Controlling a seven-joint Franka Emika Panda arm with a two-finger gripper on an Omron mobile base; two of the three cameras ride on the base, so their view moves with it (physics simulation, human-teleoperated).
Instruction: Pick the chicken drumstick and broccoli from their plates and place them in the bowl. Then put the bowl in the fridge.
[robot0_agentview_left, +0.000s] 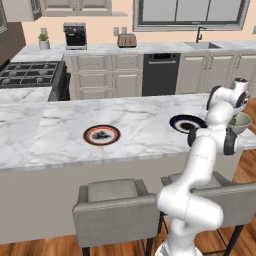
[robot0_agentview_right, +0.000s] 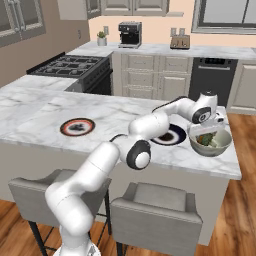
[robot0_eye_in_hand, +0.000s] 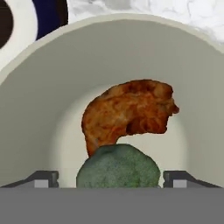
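Note:
The grey-green bowl (robot0_agentview_right: 218, 146) stands near the right end of the marble island, and my gripper (robot0_agentview_right: 212, 125) hangs just over it, pointing down. Inside the bowl (robot0_eye_in_hand: 43, 87) lie the reddish-brown chicken drumstick (robot0_eye_in_hand: 131, 116) and, in front of it, the dark green broccoli (robot0_eye_in_hand: 118, 168). The broccoli sits between my fingertips (robot0_eye_in_hand: 46, 179), which stand wide apart with a gap to it on the left; the gripper (robot0_eye_in_hand: 111, 179) is open. Both plates are bare: the red-rimmed plate (robot0_agentview_left: 101, 135) and the dark plate (robot0_agentview_left: 186, 122) beside the bowl (robot0_agentview_left: 242, 122). The fridge is out of view.
Two grey chairs (robot0_agentview_left: 112, 205) stand at the island's near side. A stove (robot0_agentview_left: 30, 75) is at the back left, and a dishwasher (robot0_agentview_left: 161, 75), toaster (robot0_agentview_left: 127, 40) and coffee machine (robot0_agentview_left: 75, 36) line the back counter. The island's right edge (robot0_agentview_right: 235, 165) is close to the bowl.

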